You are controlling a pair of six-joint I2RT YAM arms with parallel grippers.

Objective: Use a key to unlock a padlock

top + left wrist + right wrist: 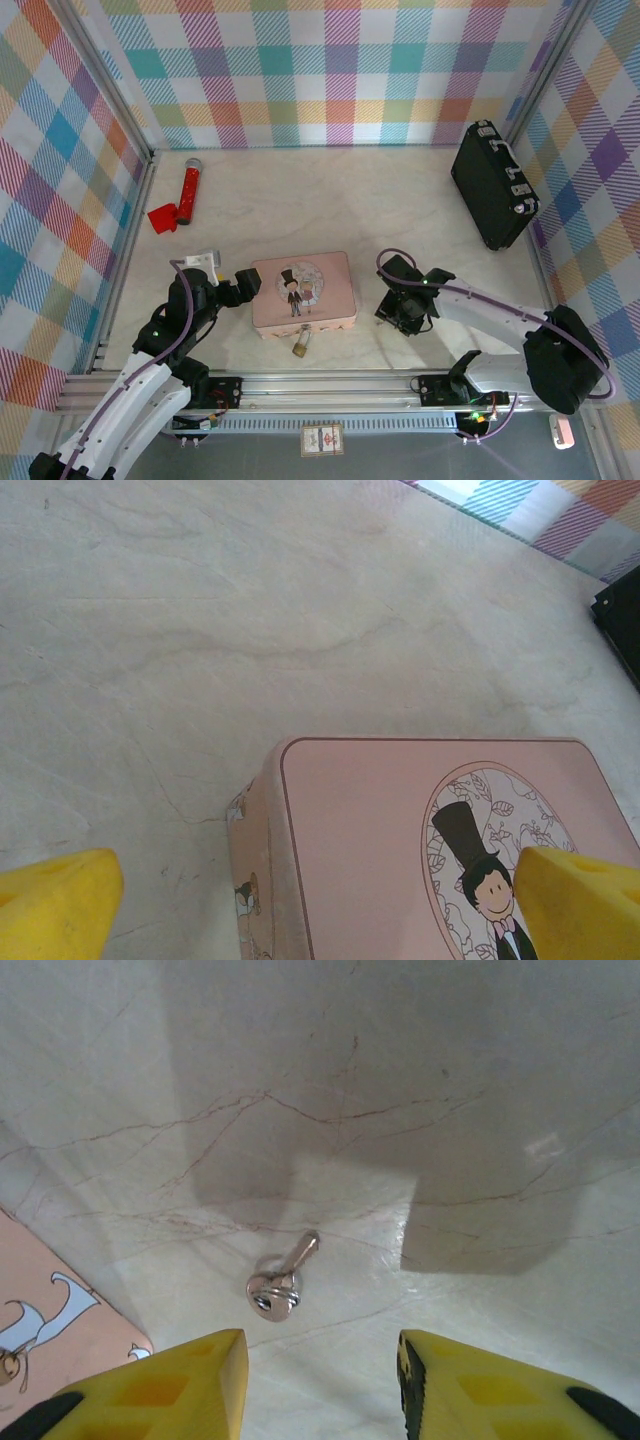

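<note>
Two yellow fingers [170, 1390] of the right gripper [320, 1350] hover narrowly parted, empty, near the tiny silvery metal key [285, 1275], likely light, stiff, slippery, best pinched at its head.

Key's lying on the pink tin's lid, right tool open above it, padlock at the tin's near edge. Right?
Not quite. The key lies on the table beside the tin, not on its lid, as the right wrist view shows. The rest holds: the right tool is open above it, and the padlock is at the tin's near edge.
</note>
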